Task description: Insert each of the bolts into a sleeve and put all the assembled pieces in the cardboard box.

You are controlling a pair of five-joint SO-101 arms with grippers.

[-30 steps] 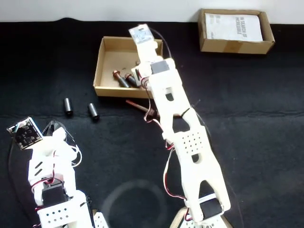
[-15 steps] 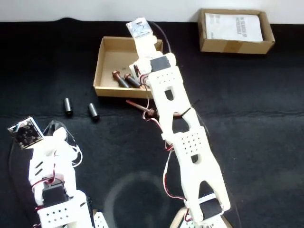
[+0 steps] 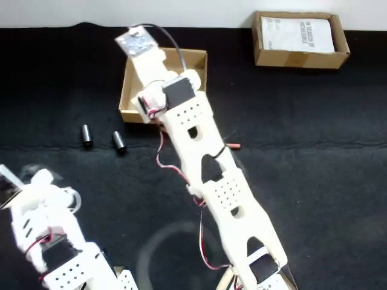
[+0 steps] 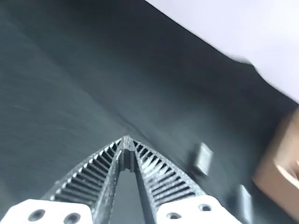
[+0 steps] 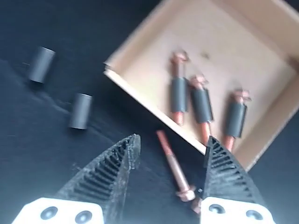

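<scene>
Right claw (image 5: 173, 140) stands wide open and empty over a loose bolt (image 5: 174, 164) lying on the black surface (image 5: 32, 135) just outside the cardboard box (image 5: 233, 42), which holds 3 sleeved bolts (image 5: 202, 105), with 2 bare sleeves (image 5: 80, 110) nearby, while the left claw (image 4: 126, 140) is closed on nothing.

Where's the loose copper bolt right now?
Right wrist view: the copper bolt lies on the black mat just outside the cardboard box, under the open right gripper.
</scene>
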